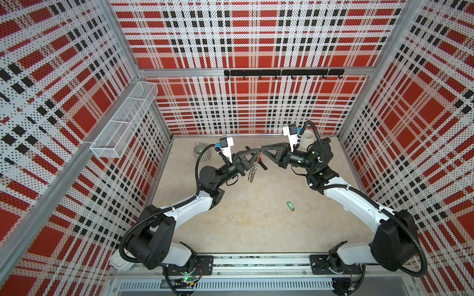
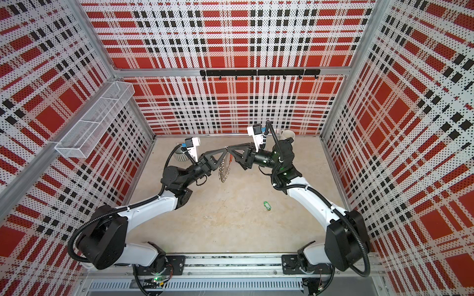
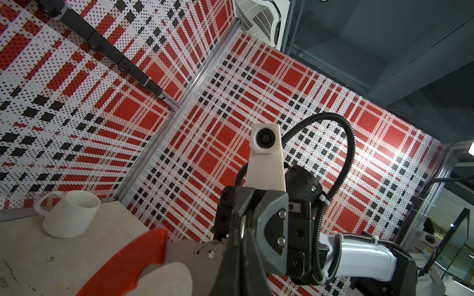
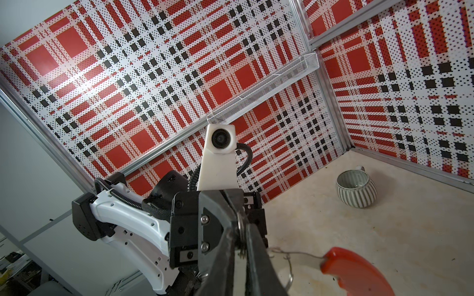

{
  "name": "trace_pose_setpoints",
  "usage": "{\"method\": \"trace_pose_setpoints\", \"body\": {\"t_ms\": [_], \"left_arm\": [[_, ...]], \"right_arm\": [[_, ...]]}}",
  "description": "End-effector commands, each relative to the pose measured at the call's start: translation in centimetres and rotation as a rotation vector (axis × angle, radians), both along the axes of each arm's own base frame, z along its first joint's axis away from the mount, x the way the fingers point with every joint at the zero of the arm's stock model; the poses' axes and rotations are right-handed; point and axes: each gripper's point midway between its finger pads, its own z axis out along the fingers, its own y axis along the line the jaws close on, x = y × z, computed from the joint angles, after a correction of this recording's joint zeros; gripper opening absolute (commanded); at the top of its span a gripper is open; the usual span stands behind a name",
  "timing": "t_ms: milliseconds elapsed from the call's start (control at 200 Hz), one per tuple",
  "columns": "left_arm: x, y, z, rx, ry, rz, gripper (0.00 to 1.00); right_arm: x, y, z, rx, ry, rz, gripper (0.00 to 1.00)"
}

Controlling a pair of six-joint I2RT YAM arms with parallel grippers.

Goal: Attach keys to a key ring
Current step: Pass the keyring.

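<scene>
one key ring tight in the left gripper, right gripper of unclear hold; one green key, two mugs

A robotics lab test cell. Perforated wall panels printed in red, black and white plaid on silver aluminium framing enclose a beige stone-look tabletop. Two white-and-black robot arms, left and right, stand on a metal rail at the near edge. A white ceiling air vent shows above the walls.
</scene>
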Motion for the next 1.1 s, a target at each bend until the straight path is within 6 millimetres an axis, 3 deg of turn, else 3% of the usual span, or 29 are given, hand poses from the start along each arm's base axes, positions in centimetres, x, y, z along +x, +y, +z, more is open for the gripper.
{"method": "trace_pose_setpoints", "body": {"t_ms": [0, 85, 271, 351, 391, 486, 631, 757, 922, 1097], "left_arm": [[-0.9, 0.0, 2.0, -0.037, -0.065, -0.017, 0.00], [-0.9, 0.0, 2.1, -0.036, -0.067, -0.019, 0.00], [-0.8, -0.1, 1.9, -0.034, -0.063, -0.020, 0.00], [-0.6, 0.4, 1.8, -0.038, -0.056, -0.005, 0.16], [-0.5, 0.9, 1.7, -0.042, -0.050, 0.011, 0.31], [0.0, 2.5, 1.5, -0.055, -0.034, 0.069, 0.41], [0.3, 5.6, 1.2, -0.076, -0.021, 0.172, 0.39], [0.5, 6.9, 0.8, -0.064, -0.011, 0.215, 0.36], [0.5, 6.3, 0.6, -0.030, -0.013, 0.203, 0.34], [0.7, 3.8, 0.1, 0.046, -0.024, 0.137, 0.35]], "right_arm": [[-0.4, 0.4, 1.0, 0.009, -0.035, 0.023, 0.14], [-0.4, 0.5, 0.8, 0.007, -0.031, 0.026, 0.13], [-0.2, 0.3, 0.9, 0.004, -0.039, 0.005, 0.00], [0.0, 0.2, 0.9, 0.003, -0.046, -0.013, 0.00], [0.1, 0.1, 0.9, 0.004, -0.049, -0.024, 0.00], [0.1, 0.0, 1.2, 0.011, -0.063, -0.032, 0.00], [-0.2, -0.1, 1.7, 0.026, -0.079, -0.026, 0.00], [-0.4, -0.1, 1.9, 0.035, -0.085, -0.017, 0.00], [-0.5, 0.0, 1.9, 0.044, -0.081, -0.003, 0.00], [-0.7, 0.1, 1.7, 0.039, -0.074, 0.018, 0.00]]}}
